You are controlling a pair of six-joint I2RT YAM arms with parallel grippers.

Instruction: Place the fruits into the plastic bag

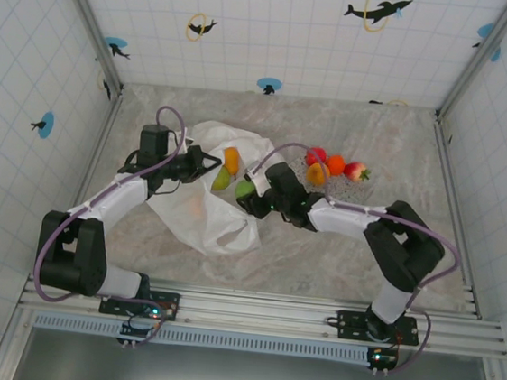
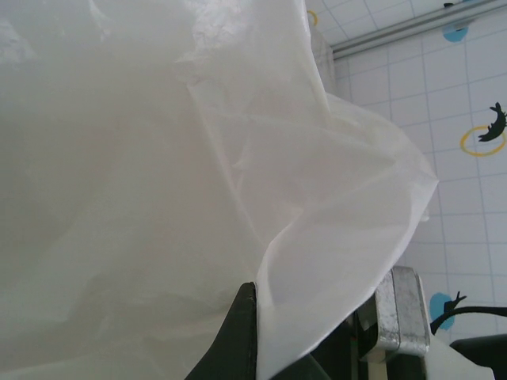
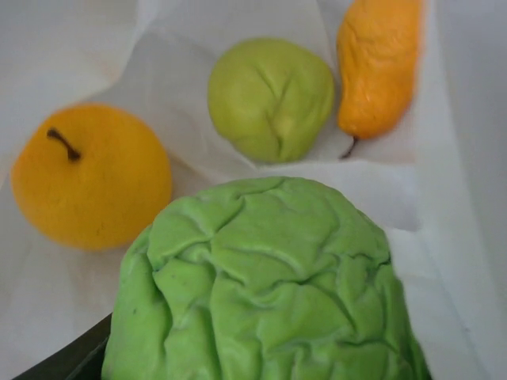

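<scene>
Right gripper [image 1: 253, 195] is clamped on the crinkled green fruit [image 3: 261, 285], centre of the top view, at the right edge of the plastic bag [image 1: 199, 211]. Left gripper [image 1: 204, 162] is at the bag's upper left edge. Film runs between its fingers [image 2: 242, 332]; can't tell if it is pinched or just hooked.

Lying on bag film, upper half of the right wrist view: round orange fruit [image 3: 91, 178] left, smooth green fruit [image 3: 269, 95] middle, long orange fruit [image 3: 376, 67] right.

Remaining fruits [image 1: 335, 164] sit on the speckled plate [image 1: 348, 193], right of centre.

Step looks like drop-off. Carry the fruit further over the film to the free spot near those three, lower close, then part the jaws. Released at the edge, it could roll onto the worktop [image 1: 364, 256].
</scene>
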